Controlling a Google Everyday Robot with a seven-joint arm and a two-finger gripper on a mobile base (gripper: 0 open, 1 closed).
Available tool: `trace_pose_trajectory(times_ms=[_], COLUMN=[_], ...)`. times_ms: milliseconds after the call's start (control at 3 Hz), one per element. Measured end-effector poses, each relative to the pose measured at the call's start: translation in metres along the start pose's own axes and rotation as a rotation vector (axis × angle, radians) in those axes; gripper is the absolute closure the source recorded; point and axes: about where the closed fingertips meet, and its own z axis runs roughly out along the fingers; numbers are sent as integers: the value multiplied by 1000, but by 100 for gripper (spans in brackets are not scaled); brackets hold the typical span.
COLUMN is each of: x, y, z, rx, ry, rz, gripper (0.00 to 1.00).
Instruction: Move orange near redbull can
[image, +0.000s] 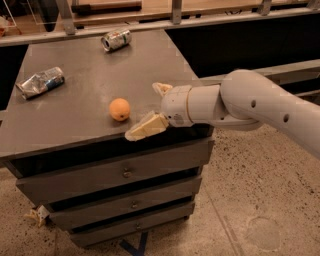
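The orange (120, 109) sits on the grey cabinet top (90, 85) near its front edge. The crushed silver and blue redbull can (40, 82) lies on its side at the left edge of the top. My gripper (147, 111) comes in from the right, just right of the orange, low over the top. Its fingers are spread wide, one (145, 127) at the front edge and one (161, 89) further back. It holds nothing and does not touch the orange.
An undented silver can with greenish markings (116, 40) lies on its side at the back of the top. The cabinet has three drawers (122, 172) below. A rail and dark counter run behind. Speckled floor lies to the right.
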Motion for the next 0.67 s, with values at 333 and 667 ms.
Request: trace_pose_trajectory(times_ms=[333,667], x=[0,-3], y=[-1,-4], z=[21,38], rx=[-23,-27], ry=[-27,-51], rz=[4,-2], gripper=[0,0])
